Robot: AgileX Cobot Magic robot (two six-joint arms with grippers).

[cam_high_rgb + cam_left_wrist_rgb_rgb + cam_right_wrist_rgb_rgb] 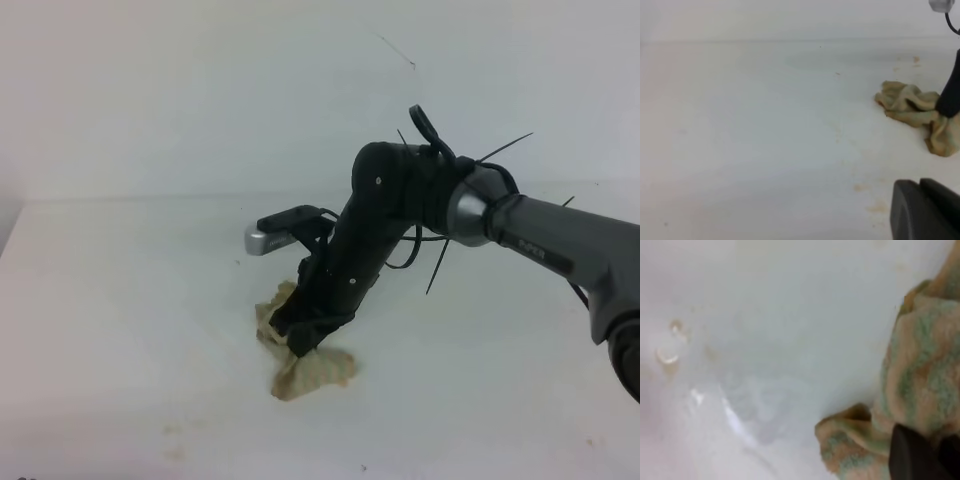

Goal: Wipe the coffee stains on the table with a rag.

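Pressing the rag point(305, 362) flat, the right gripper point(305, 335) (jaws apparently pinching cloth) should sweep toward remaining coffee stains point(172, 430).

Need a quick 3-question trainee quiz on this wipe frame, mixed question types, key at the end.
1. True or false: the right end effector is pressed onto the rag.
2. Which colour is the table: A white, B black, C green?
3. Fill in: faint coffee stains in the left wrist view lie ___ the left end effector.

Key: 1 true. 2 A. 3 beside.
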